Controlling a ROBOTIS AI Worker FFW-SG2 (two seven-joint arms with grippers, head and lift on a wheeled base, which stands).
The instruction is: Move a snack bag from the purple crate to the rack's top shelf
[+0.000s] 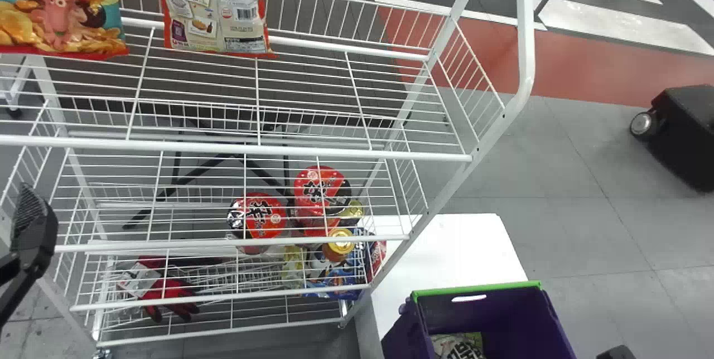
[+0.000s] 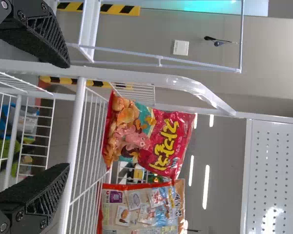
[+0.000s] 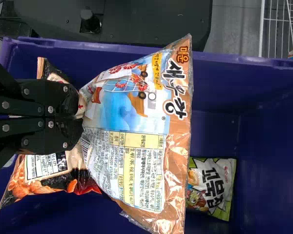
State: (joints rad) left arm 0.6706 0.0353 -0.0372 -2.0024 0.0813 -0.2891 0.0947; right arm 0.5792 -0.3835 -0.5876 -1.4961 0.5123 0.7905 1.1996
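Observation:
At the head view's left edge is my left gripper [image 1: 33, 231], beside the rack; in the left wrist view the same left gripper [image 2: 68, 116] is open, holding nothing. Part of my right arm [image 1: 616, 353] shows at the bottom, right of the purple crate [image 1: 477, 290]. In the right wrist view my right gripper [image 3: 80, 114] is shut on the end of an orange-and-blue snack bag [image 3: 136, 131], over the purple crate [image 3: 224, 63]. The rack's top shelf [image 1: 279, 86] carries a red octopus-picture bag [image 1: 61, 8] and another snack bag [image 1: 215, 8] along its back.
Inside the crate lie a black-and-orange bag [image 3: 53, 170] and a green-and-white bag [image 3: 210, 187]. Cup noodles [image 1: 259, 217] and red gloves [image 1: 162, 289] are on lower levels. A white table [image 1: 446, 247] stands right of the rack, whose tall side rail [image 1: 524, 41] rises at the right.

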